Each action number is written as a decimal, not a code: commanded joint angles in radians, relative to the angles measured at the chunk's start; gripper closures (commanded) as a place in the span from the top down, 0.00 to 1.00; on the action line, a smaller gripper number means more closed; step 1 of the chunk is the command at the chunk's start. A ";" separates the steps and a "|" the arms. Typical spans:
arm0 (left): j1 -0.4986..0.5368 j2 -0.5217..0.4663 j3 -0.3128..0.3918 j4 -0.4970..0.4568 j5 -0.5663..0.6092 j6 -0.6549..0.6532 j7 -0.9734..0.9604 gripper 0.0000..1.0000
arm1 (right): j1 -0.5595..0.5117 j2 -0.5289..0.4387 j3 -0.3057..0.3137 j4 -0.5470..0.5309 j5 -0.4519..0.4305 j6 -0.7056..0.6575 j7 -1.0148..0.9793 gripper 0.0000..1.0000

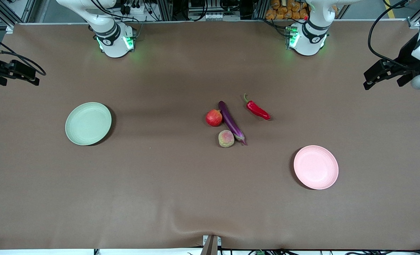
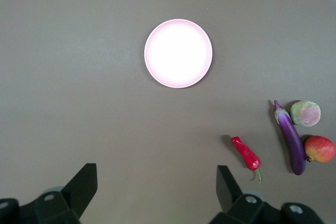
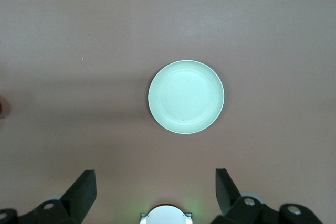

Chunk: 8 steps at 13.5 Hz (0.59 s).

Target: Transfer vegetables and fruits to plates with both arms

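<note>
**Front view: start of transfer, both arms raised, nothing picked**

Front view shows me the table with all four items still clustered mid-table and both plates empty.

1. Plates. The pale green plate sits toward the right arm's end; the pink plate sits toward the left arm's end, nearer the front camera.
2. Produce. The eggplant lies at the cluster centre. Taking it as the clock centre in the front view, the pomegranate-like fruit touches it at 9 o'clock, the peach sits just beside it at 7, and the chili pepper lies apart at 2.
3. Grippers. The left gripper hangs high over the table with the pink plate in view, fingers spread wide, holding nothing. The right gripper hangs over the green plate, equally wide, empty.

Procedure, as I judge it: take the chili first since it is isolated, closing across its narrow width. The fruits crowd the eggplant, so I would descend vertically to avoid nudging neighbours.
</note>
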 commanded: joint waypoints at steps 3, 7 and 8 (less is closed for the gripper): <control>-0.006 -0.011 0.012 0.018 0.000 -0.046 0.060 1.00 | -0.017 -0.014 0.010 -0.012 0.013 -0.011 -0.017 1.00; 0.010 0.003 0.012 0.018 -0.003 -0.046 0.063 1.00 | -0.017 -0.013 0.010 -0.013 0.016 -0.020 -0.015 1.00; 0.008 0.005 0.012 0.017 -0.001 -0.048 0.062 1.00 | -0.016 -0.013 0.010 -0.013 0.016 -0.022 -0.015 1.00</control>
